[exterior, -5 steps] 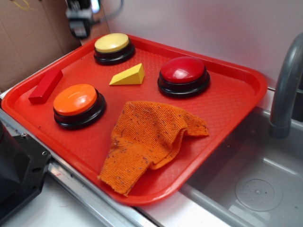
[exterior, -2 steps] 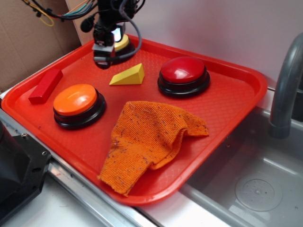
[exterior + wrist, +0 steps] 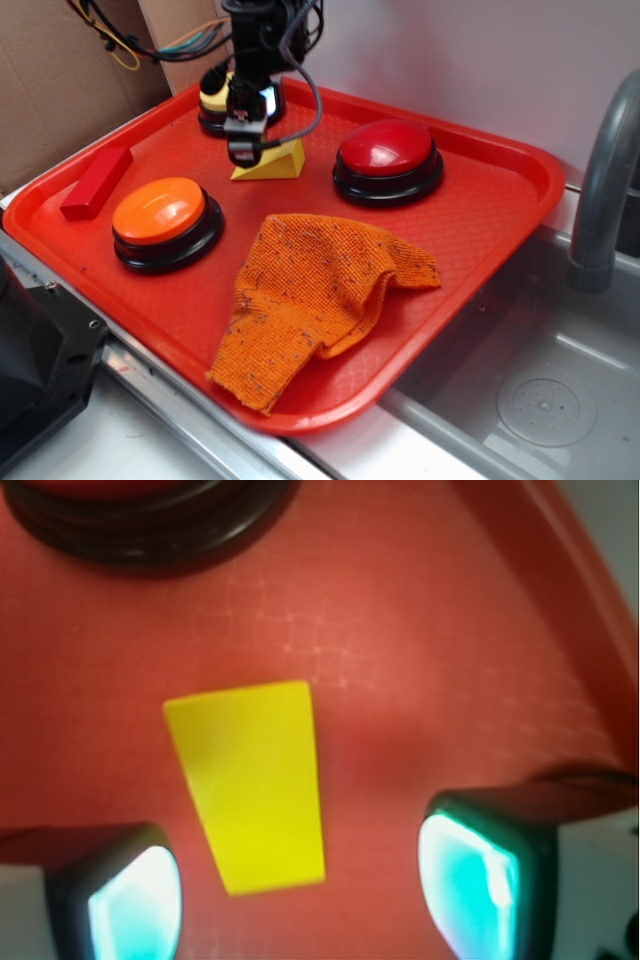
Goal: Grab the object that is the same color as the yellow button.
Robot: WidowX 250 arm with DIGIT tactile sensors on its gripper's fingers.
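Gripper (image 3: 300, 890) spread wide above the yellow wedge (image 3: 252, 780) — wedge off-centre toward one finger (image 3: 130, 905), sloped faces likely to slip sideways on closing.

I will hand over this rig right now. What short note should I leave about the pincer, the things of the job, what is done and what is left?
Pincer: open, holding nothing, above the yellow wedge, which lies between its fingers.
Yellow wedge: flat on the red tray, between the yellow button and the red button.
Done: pincer lined up over the wedge.
Left: go down, close on the wedge, lift it.
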